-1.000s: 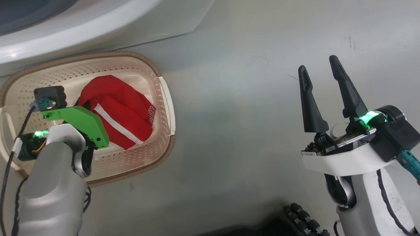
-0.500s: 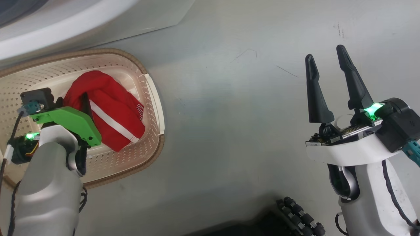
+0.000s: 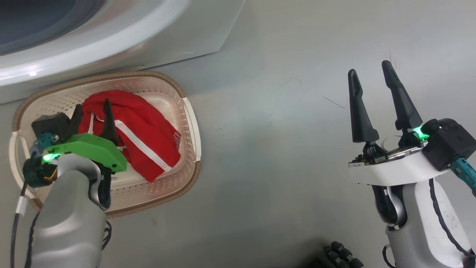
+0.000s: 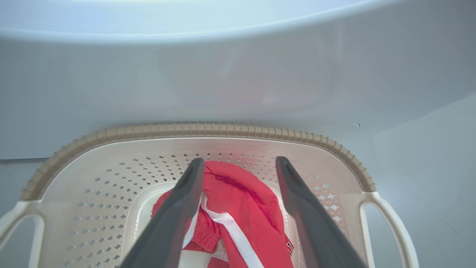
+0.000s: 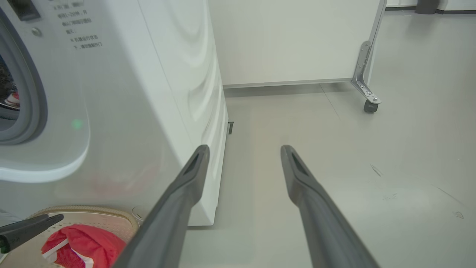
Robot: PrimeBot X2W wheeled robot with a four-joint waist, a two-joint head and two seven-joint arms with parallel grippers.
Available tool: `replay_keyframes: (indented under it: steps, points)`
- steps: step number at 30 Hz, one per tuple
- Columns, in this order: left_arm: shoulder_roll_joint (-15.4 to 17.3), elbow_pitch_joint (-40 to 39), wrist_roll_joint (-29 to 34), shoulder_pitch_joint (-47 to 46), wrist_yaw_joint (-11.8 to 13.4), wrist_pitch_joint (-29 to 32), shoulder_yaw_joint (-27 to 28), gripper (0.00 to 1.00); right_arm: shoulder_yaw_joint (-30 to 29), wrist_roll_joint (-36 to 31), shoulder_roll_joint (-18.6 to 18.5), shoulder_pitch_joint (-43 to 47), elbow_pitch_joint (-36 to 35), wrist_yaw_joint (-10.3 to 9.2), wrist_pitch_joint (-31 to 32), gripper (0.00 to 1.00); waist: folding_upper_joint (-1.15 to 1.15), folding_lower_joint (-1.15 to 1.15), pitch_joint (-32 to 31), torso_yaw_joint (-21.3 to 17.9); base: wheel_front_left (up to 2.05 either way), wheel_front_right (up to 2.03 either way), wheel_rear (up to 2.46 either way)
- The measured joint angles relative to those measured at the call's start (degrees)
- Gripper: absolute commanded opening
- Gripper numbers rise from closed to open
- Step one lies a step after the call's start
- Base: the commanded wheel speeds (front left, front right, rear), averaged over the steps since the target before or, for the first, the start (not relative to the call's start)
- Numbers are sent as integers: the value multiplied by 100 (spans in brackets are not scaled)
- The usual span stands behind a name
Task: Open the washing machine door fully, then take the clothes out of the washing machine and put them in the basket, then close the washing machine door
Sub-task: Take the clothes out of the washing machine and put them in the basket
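Grey floor carries the cream basket, with the washing machine just behind it; red white-striped shorts lie inside the basket. Left gripper hangs over them, fingers spread, pinching nothing; right gripper, well right of the basket, is spread and empty. Something red shows in the drum, so unloading and door-closing seem left. Panel print and the shorts' lettering are unreadable

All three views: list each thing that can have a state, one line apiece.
left gripper: open, fingers apart over the clothes.
right gripper: open, empty, over the floor.
clothes: bunched, lying in the basket.
basket: upright on the floor against the washing machine, holding the clothes.
washing machine: mouth uncovered, grey gasket showing.
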Motion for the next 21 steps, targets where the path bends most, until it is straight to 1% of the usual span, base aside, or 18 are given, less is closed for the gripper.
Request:
replay_keyframes:
  steps: [5,10,16,21]
  points:
    - [-108,-125,-4,233,-140,-34,5,100,-73,-78,-3,43,129,0,0,100,0,0,-333,126,0,0,0]
    - [-118,-428,49,457,-140,-33,3,100,-105,-151,-4,142,212,1,0,100,0,0,-703,274,0,0,0]
    - [-140,-1464,347,727,-138,-25,52,100,-145,-198,-8,353,350,2,0,100,0,-1,-1170,472,0,0,0]
    - [-157,-1965,500,1171,-122,-25,67,100,-142,-240,-8,514,480,10,0,100,0,-1,-1574,635,0,0,0]
